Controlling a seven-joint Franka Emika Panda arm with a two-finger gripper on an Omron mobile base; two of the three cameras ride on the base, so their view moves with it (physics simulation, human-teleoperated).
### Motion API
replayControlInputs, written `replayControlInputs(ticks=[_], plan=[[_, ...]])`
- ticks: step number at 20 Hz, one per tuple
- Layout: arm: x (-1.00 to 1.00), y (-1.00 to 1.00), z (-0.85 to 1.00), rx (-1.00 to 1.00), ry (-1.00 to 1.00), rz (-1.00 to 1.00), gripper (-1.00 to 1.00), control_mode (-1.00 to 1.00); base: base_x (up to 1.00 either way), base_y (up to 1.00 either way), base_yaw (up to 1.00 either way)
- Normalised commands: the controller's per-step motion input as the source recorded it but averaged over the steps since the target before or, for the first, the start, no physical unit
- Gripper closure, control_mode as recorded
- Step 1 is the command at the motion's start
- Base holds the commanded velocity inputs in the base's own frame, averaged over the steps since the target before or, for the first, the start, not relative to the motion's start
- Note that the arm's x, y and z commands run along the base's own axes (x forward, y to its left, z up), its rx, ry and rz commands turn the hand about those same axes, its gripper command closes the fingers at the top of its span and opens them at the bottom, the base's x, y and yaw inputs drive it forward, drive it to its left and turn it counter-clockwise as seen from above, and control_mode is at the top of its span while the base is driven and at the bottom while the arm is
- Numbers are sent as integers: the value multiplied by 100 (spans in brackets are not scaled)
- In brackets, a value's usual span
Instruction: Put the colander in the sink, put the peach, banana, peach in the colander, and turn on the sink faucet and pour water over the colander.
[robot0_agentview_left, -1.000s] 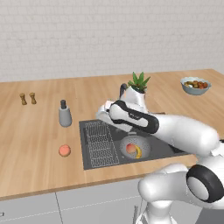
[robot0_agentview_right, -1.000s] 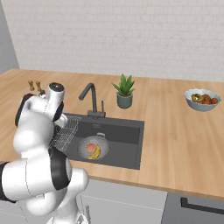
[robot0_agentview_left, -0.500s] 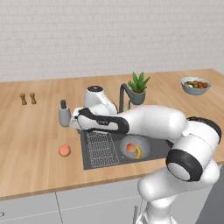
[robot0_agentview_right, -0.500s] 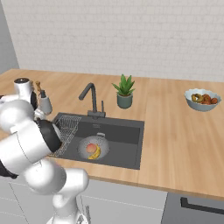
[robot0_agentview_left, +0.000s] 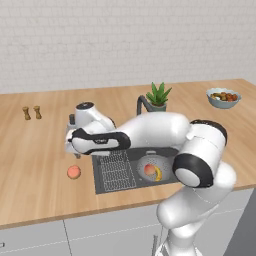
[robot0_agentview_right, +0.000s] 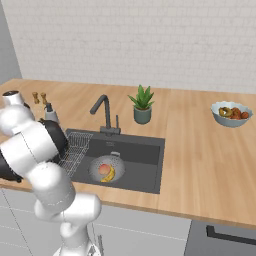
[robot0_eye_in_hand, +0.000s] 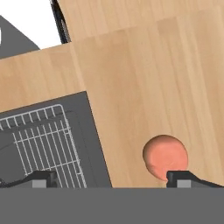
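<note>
Overhead, a pale brick wall backs the long wooden counter (robot0_agentview_left: 35, 150), where a potted plant (robot0_agentview_right: 142, 104) stands behind the sink (robot0_agentview_right: 142, 160) beside the sink faucet (robot0_agentview_right: 104, 111). A wire rack (robot0_agentview_left: 116, 169) fills the sink's left half. The colander (robot0_agentview_right: 95, 166) sits in the sink holding one peach (robot0_agentview_right: 103, 169) and the banana (robot0_agentview_right: 109, 174). A second peach (robot0_eye_in_hand: 165, 155) lies on the counter just left of the sink. The gripper (robot0_eye_in_hand: 111, 178) hangs above it, jaws spread wide, holding nothing. A blue-grey bowl (robot0_agentview_left: 223, 98) of fruit sits far right.

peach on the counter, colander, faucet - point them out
peach on the counter (robot0_eye_in_hand: 165, 156), hand view, middle of its top
colander (robot0_agentview_right: 104, 169), right base view, near rim
faucet (robot0_agentview_right: 105, 111), right base view, upright stem
</note>
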Motion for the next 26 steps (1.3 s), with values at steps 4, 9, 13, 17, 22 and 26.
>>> replayControlInputs(ticks=[4, 9, 13, 17, 22, 26], plan=[[1, 30, -50, -1, 0, 1, -100, -100, 0, 0, 0], [21, 48, -36, -1, 0, 10, -100, -100, 0, 0, 0], [25, 44, -28, -4, 0, 13, -100, -100, 0, 0, 0], [26, 29, -28, -4, 0, 12, -100, -100, 0, 0, 0], [11, 6, -30, -3, 0, 10, -100, -100, 0, 0, 0], [0, 0, -38, -3, 0, 5, -100, -100, 0, 0, 0]])
